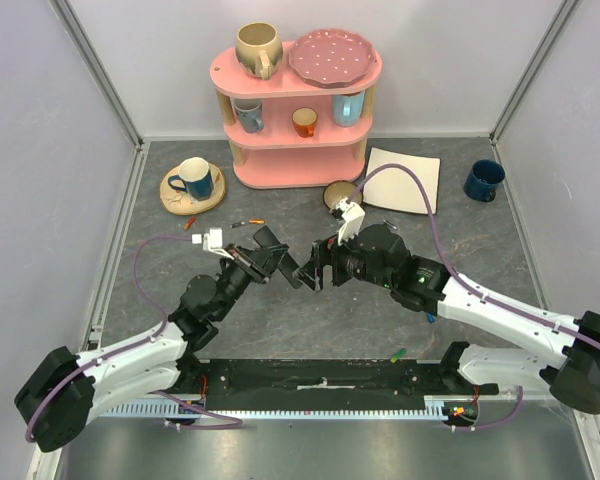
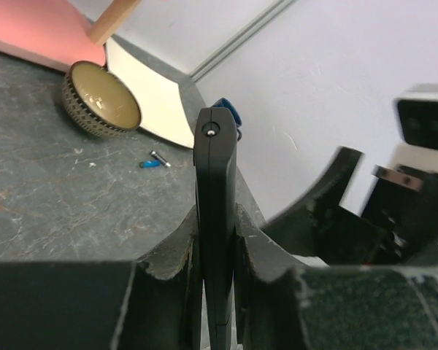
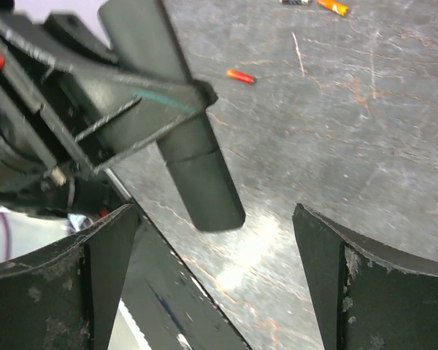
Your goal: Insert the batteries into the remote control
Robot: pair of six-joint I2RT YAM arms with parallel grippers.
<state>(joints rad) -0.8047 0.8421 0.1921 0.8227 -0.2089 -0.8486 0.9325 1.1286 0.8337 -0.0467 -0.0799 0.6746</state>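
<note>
The left gripper (image 2: 217,244) is closed tight on the remote control (image 2: 215,182), which stands edge-on between the two fingers with its far end sticking out past the fingertips, raised off the table (image 2: 51,197). Facing it, the right gripper (image 3: 215,237) has its fingers spread wide with nothing in its grasp. The free end of the remote control reaches toward the gap between them without touching either finger. On the grey table beyond, a red battery (image 3: 241,76) lies loose, and an orange battery (image 3: 333,6) lies farther off at the edge of the right wrist view. The left wrist view shows a blue battery (image 2: 152,163) lying near a round olive dish (image 2: 102,98) and a white sheet (image 2: 157,102). The pink shelf (image 1: 298,110) stands at the back.
</note>
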